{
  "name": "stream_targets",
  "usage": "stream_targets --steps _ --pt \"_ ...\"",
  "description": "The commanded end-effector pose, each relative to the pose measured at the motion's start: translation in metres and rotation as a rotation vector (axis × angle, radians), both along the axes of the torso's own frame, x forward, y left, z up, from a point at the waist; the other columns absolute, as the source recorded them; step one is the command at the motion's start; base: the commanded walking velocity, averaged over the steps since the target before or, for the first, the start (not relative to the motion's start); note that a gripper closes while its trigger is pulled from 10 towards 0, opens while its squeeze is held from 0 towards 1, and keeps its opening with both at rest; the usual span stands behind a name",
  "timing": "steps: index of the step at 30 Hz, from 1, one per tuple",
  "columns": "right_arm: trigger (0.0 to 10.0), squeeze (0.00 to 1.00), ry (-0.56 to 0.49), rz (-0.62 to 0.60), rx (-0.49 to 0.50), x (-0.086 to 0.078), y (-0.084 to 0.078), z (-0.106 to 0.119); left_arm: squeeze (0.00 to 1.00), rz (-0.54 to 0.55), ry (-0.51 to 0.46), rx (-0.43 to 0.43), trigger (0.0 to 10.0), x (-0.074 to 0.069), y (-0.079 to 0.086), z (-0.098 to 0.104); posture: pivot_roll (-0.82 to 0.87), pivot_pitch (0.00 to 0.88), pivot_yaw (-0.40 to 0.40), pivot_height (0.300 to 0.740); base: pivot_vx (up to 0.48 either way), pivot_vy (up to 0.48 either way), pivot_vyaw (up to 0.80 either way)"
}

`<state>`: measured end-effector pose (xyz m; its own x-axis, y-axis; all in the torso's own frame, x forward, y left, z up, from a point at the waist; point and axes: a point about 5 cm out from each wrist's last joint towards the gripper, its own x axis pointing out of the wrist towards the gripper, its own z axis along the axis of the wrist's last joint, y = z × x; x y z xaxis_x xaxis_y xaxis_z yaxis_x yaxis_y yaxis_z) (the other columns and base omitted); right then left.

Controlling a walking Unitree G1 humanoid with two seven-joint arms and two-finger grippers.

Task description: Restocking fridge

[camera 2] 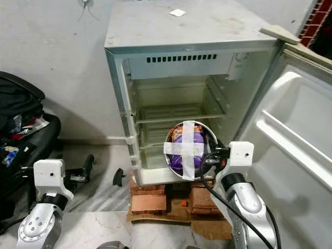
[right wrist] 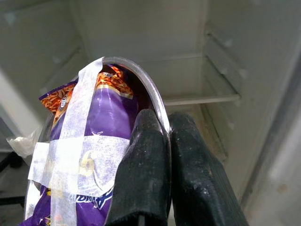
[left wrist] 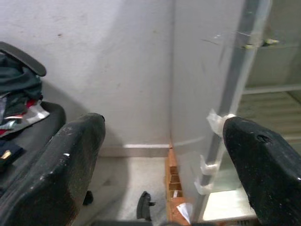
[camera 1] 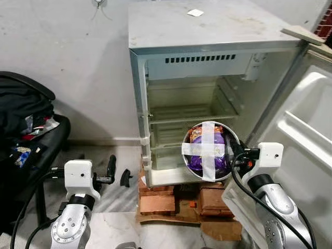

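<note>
The right hand (right wrist: 162,141) pinches the rim of a round steel bowl (camera 1: 185,155), its 2 fingers clamped on the metal edge, holding it tipped toward the camera in front of the open fridge (camera 1: 207,52), near the lower shelf's (camera 1: 171,137) front edge. Inside the bowl sits a purple and orange snack packet (camera 1: 207,155), held in by a cross of 2 white tape strips (camera 1: 208,149). The left hand (left wrist: 162,155) hangs idle beside the fridge's left wall, fingers spread and holding nothing. Both shelves look bare, so the restocking seems barely begun: the bowl has yet to be set on a shelf. The door (camera 1: 306,129) stands swung wide, and the fridge rests on bricks (camera 1: 158,202).
</note>
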<state>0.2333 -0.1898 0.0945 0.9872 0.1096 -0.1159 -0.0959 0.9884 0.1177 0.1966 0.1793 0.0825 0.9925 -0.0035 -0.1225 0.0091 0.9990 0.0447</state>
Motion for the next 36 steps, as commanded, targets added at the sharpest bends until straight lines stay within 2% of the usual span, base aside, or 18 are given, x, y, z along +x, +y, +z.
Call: stream_targets --steps 1,9,19,26,33,36 --pt "10.0 0.0 -0.042 0.017 0.008 0.004 0.004 0.009 0.0 0.007 -0.018 0.005 10.0 -0.001 0.002 0.004 0.09 0.0 -0.022 0.74 0.296 0.311 0.0" --pt "10.0 0.0 -0.036 0.017 -0.003 0.006 0.002 0.008 0.0 0.027 -0.004 0.001 10.0 -0.001 0.002 0.002 0.1 0.0 -0.03 0.74 0.214 0.311 0.0" --pt "10.0 0.0 -0.035 0.012 0.0 0.008 0.003 0.009 0.0 0.027 0.004 0.002 10.0 -0.002 0.002 0.003 0.1 0.0 -0.031 0.74 0.0 0.0 0.0" --pt "10.0 0.0 -0.018 -0.008 0.033 0.011 0.0 0.01 0.0 0.002 0.012 -0.001 10.0 -0.004 -0.004 0.007 0.12 0.042 -0.039 0.74 0.0 0.0 0.0" --pt "10.0 0.0 0.028 -0.073 0.094 0.031 -0.008 0.007 0.0 0.01 0.025 0.003 10.0 -0.006 -0.001 0.01 0.14 0.095 -0.045 0.74 0.0 0.0 0.0" --pt "10.0 0.0 0.04 -0.083 0.132 0.049 -0.002 0.009 0.0 0.017 0.026 0.005 10.0 -0.006 -0.003 0.014 0.15 0.117 -0.048 0.74 0.0 0.0 0.0"
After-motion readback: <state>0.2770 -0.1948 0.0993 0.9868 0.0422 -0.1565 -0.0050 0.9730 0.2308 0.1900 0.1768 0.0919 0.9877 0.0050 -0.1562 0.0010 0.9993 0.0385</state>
